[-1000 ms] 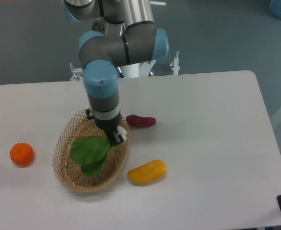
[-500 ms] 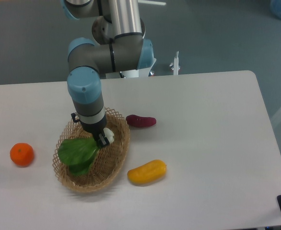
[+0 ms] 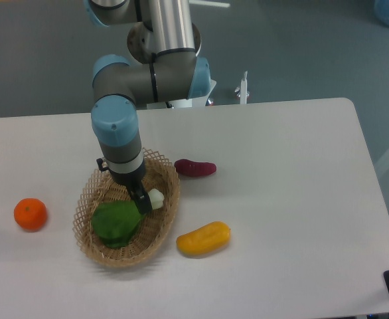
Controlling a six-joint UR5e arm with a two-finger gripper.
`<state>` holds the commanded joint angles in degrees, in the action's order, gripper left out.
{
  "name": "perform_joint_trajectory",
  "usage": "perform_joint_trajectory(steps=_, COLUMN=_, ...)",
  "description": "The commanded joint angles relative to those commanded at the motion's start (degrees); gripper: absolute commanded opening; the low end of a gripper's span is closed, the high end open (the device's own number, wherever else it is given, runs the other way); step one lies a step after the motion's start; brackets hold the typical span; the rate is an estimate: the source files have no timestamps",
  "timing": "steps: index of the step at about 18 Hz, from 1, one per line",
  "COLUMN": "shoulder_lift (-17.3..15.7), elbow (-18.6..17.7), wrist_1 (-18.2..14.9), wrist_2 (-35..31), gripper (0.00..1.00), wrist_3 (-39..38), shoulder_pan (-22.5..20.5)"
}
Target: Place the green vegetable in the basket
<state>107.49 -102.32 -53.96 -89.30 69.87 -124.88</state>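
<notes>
Green vegetable (image 3: 117, 223) is lying inside the basket (image 3: 93, 247), leaves spreading toward the basket's 7 o'clock side, white stalk pointing to 2 o'clock. Gripper (image 3: 146, 201) is reaching down into the basket, its fingers opening at the stalk end (exact finger contact is hard to resolve, but the stalk is sitting between them). Arm is descending from 12 o'clock above the basket. Purple sweet potato (image 3: 195, 167) is resting at the basket's 2 o'clock, just beside the rim. Yellow pepper-shaped item (image 3: 203, 238) is sitting at 4 o'clock, near the rim. Orange (image 3: 30, 214) is lying at 9 o'clock, well apart, on the white table (image 3: 287, 199).
</notes>
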Motion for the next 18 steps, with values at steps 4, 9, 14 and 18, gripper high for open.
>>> perform_joint_trajectory(steps=4, shoulder_lift=1.05, elbow=3.96, wrist_1=-0.09, wrist_2=-0.26, gripper=1.00, wrist_3=0.53, shoulder_pan=-3.35)
perform_joint_trajectory(steps=9, shoulder_lift=2.55, elbow=8.44, wrist_1=-0.53, wrist_2=-0.35, gripper=1.00, wrist_3=3.16, shoulder_pan=-9.67)
perform_joint_trajectory(steps=14, shoulder_lift=5.88, elbow=13.37, wrist_1=-1.05, wrist_2=0.26, gripper=1.00, wrist_3=9.31, shoulder_pan=-14.68)
perform_joint_trajectory(steps=18, shoulder_lift=6.07, elbow=13.99, wrist_1=-1.40, wrist_2=1.23, gripper=1.00, wrist_3=15.45, shoulder_pan=-19.86)
